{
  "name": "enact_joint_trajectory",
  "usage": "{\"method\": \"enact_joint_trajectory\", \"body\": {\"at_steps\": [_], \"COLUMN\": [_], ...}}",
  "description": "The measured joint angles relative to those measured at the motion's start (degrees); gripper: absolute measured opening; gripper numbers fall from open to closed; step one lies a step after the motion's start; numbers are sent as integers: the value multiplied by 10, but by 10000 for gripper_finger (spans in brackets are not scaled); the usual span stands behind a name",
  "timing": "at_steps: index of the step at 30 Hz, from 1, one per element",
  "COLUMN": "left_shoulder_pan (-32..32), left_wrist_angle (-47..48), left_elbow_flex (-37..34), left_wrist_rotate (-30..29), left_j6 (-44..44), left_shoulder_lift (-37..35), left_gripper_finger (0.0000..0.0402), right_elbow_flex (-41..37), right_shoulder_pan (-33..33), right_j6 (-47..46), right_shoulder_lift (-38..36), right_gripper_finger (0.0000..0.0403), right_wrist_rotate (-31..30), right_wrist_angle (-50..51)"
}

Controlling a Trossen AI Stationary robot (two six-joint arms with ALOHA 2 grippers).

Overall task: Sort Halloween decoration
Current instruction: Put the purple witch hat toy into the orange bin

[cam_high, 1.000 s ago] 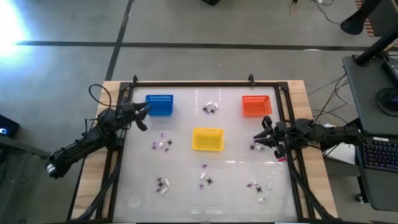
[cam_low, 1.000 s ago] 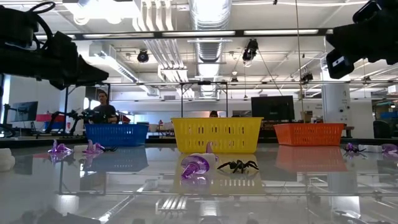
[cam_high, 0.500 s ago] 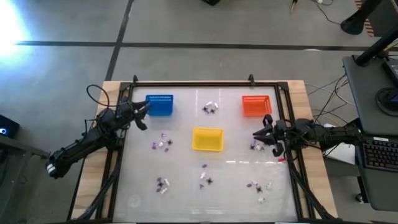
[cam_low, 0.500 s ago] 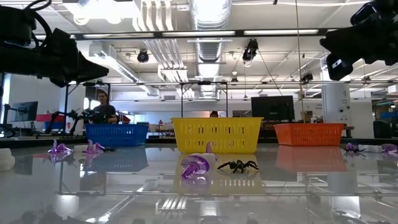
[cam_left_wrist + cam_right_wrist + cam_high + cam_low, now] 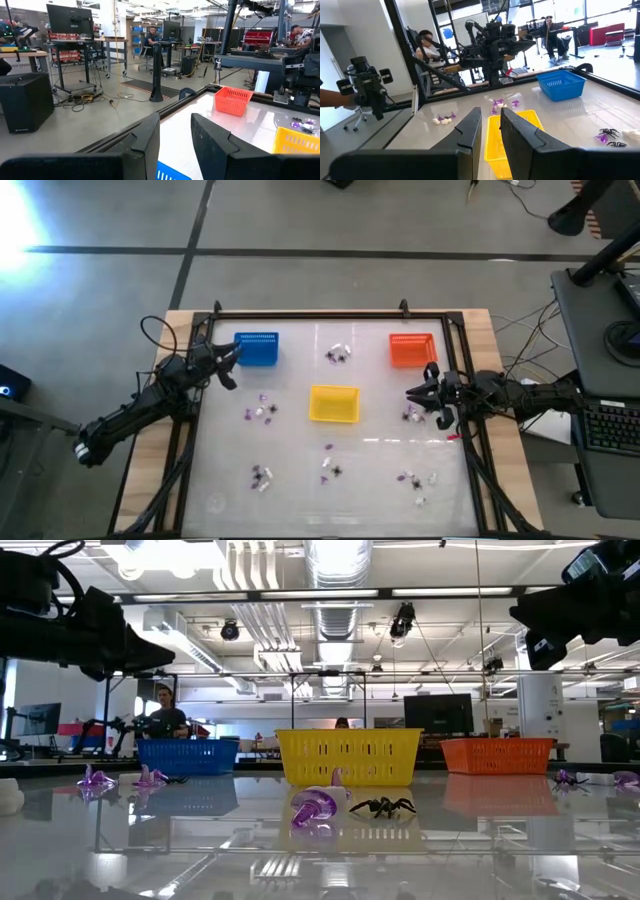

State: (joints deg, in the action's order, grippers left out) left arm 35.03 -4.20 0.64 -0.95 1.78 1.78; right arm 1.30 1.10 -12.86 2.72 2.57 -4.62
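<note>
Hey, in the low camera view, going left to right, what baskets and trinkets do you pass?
Purple trinkets → blue basket → yellow basket, with a purple trinket and a black spider in front of it → orange basket → more purple trinkets at the far right.

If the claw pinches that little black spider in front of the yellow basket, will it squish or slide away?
The black spider looks tiny next to the yellow basket, so it is probably very light. Its thin legs look likely to bend or snag rather than squish. The glossy table mirrors everything, so the spider may well skid if nudged.
</note>
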Motion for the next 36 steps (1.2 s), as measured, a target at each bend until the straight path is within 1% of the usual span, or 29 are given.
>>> {"method": "enact_joint_trajectory", "body": {"at_steps": [13, 17, 19, 21, 24, 26, 31, 36], "left_shoulder_pan": [0, 0, 0, 1, 1, 1, 1, 1], "left_wrist_angle": [-12, -48, -46, -56, -81, -83, -82, -97], "left_elbow_flex": [0, 0, 0, 0, 0, 0, 0, 0], "left_wrist_rotate": [-1, -15, -16, -45, -118, -151, -137, -135], "left_j6": [2, 8, 4, 1, 44, 77, 166, 195], "left_shoulder_lift": [4, 4, 5, 9, 17, 23, 44, 60], "left_gripper_finger": [94, 94, 94, 94, 94, 94, 94, 94], "right_elbow_flex": [0, 0, 0, 0, 0, 0, 0, 0], "right_shoulder_pan": [0, 0, 0, 0, 0, 0, 0, 0], "right_j6": [0, 0, 0, 0, 0, 0, -2, -2], "right_shoulder_lift": [0, 0, 0, 0, 0, 0, 0, 0], "right_gripper_finger": [63, 63, 63, 63, 63, 63, 63, 63], "right_wrist_rotate": [0, 0, 0, -1, -2, -2, -2, -3], "right_wrist_angle": [1, 1, 1, 1, 1, 1, 0, -4]}}
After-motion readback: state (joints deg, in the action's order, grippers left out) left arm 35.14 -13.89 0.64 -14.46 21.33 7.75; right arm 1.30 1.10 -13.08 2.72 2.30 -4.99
